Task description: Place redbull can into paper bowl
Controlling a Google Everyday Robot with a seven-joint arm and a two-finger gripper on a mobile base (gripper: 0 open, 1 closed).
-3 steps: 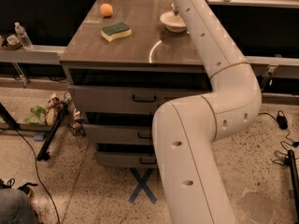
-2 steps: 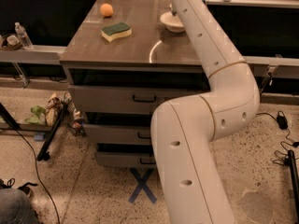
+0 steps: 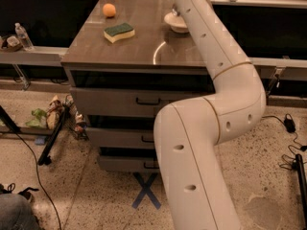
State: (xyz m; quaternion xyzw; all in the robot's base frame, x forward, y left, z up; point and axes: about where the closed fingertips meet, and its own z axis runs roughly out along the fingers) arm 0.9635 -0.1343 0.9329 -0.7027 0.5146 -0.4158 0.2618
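The paper bowl sits at the back right of the cabinet top, its right side hidden behind my white arm. The arm reaches up over the bowl and leaves the frame at the top edge. The gripper is near that edge, just over the bowl. The redbull can shows only in part; it is in the bowl, just beside my arm.
A green-and-yellow sponge lies on the left of the cabinet top, with an orange ball behind it. A plastic bottle stands on the left ledge. Drawers face me. Cables and clutter lie on the floor at left and right.
My arm has shifted slightly to the left and now covers more of the bowl. The sponge and ball have not moved.
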